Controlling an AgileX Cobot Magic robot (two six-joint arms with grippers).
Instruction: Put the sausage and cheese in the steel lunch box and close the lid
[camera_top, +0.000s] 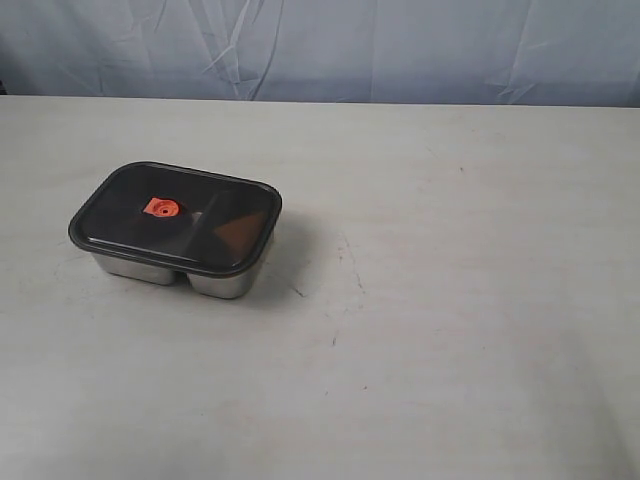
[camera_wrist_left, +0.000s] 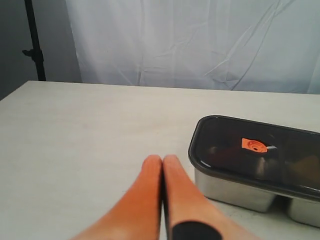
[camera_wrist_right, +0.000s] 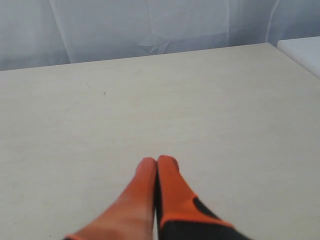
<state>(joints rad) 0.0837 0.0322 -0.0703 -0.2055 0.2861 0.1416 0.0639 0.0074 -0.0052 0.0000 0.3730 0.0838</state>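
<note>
The left pincer (camera_wrist_left: 162, 160) is closed: its two orange fingers (camera_wrist_left: 145, 195) lie pressed together along their length and nothing is between them. It hangs well above the pale surface (camera_wrist_left: 90, 130) and touches nothing. Just ahead of its tips and a little to one side stands the steel lunch box (camera_wrist_left: 232, 192), near but apart from the pincer.

The right pincer (camera_wrist_right: 157, 161) is closed in the same way, with its orange fingers (camera_wrist_right: 172, 187) together and empty, over a bare part of the surface (camera_wrist_right: 225, 110).

In the exterior view the steel lunch box (camera_top: 215, 283) stands on the left half of the surface (camera_top: 450, 300), turned a little askew to the surface's edges. The lid (camera_top: 120, 215) sits flat on top of it and covers it fully, with the dark rim all around the steel walls. The small orange valve (camera_top: 160, 207) is in the middle of the lid. Through the dark plastic a dim orange-brown shape (camera_top: 240, 232) shows over the smaller compartment. Whether it is the cheese I cannot tell, and the sausage cannot be made out under the lid.

Behind the surface hangs a pale, wrinkled cloth (camera_top: 400, 50). In the left wrist view a black stand (camera_wrist_left: 35, 45) is beside this cloth.
</note>
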